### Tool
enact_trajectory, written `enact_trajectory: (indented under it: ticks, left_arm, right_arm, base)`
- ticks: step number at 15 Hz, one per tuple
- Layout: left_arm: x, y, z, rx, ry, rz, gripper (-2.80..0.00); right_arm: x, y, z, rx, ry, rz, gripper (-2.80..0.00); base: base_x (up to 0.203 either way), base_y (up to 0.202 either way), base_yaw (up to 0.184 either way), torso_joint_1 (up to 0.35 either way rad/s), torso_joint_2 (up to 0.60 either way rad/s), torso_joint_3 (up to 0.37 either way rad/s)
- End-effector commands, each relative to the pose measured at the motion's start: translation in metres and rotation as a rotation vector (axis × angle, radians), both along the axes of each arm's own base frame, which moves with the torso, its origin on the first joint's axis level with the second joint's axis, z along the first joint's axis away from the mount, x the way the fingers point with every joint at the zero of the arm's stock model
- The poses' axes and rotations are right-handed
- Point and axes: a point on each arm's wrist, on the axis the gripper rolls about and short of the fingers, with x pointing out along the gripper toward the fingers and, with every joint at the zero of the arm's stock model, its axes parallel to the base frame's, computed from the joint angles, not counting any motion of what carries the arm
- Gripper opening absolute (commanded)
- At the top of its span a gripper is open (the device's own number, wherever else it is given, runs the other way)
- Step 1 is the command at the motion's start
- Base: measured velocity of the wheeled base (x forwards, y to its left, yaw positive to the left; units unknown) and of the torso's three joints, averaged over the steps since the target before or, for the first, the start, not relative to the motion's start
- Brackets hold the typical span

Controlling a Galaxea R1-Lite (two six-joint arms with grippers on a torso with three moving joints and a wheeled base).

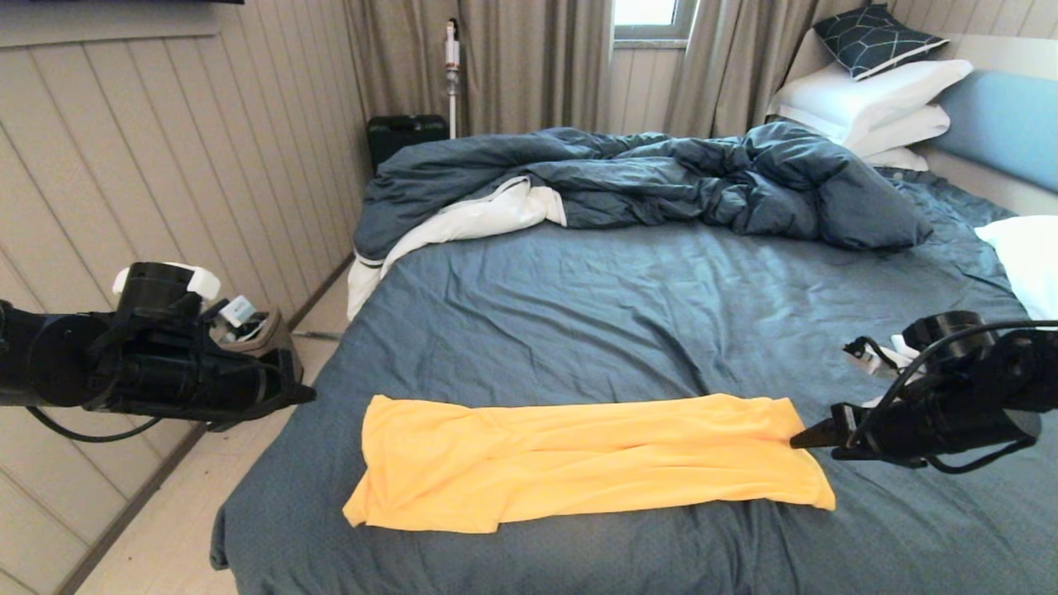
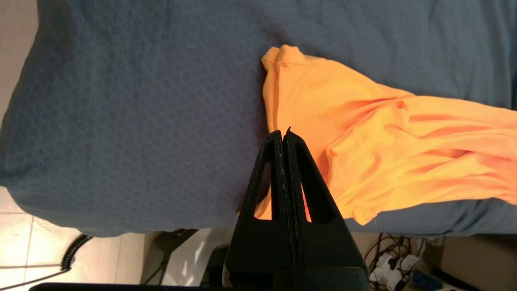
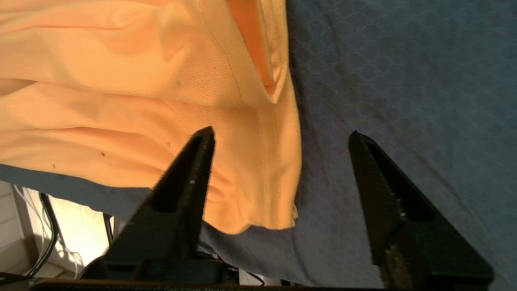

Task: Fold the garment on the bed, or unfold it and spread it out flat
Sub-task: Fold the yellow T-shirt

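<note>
The left gripper, clenched on nothing, hangs at nine o'clock of the garment. The right gripper, released, straddles its three o'clock hem. The garment lies as a long folded strip across the bed, apparently positioned for the next fold.

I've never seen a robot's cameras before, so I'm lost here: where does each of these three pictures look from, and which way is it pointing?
Head view: from the robot's head, forward and down over the bed; both arms show, left gripper and right gripper.
Left wrist view: behind the shut left gripper, facing one end of the yellow T-shirt.
Right wrist view: behind the open right gripper, facing the T-shirt's other end.
All three share the T-shirt on the blue sheet.
</note>
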Motion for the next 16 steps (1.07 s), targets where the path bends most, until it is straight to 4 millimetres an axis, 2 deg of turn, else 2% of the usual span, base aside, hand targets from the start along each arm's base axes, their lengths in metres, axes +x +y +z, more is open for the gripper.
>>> enact_trajectory:
  ticks: [1,7,12,16]
  left_arm:
    - [-0.004,0.000,0.003,-0.007,-0.010,-0.003,-2.80]
    - [-0.004,0.000,0.003,-0.010,-0.014,-0.004,-2.80]
    - [-0.003,0.000,0.000,-0.008,-0.006,-0.004,-2.80]
    - [-0.002,0.000,-0.002,-0.008,0.000,-0.006,-2.80]
  right_arm:
    - [0.006,0.002,-0.010,0.012,0.027,0.009,0.00]
    - [0.018,0.019,-0.016,0.017,0.017,0.055,0.00]
    - [0.030,0.033,-0.014,0.033,0.008,0.069,0.00]
    - [0.032,0.038,-0.007,0.043,-0.008,0.061,0.00]
  base:
    - [0.000,0.000,0.000,0.000,0.00,0.000]
    - [0.000,0.000,0.000,0.000,0.00,0.000]
    - [0.000,0.000,0.000,0.000,0.00,0.000]
    - [0.000,0.000,0.000,0.000,0.00,0.000]
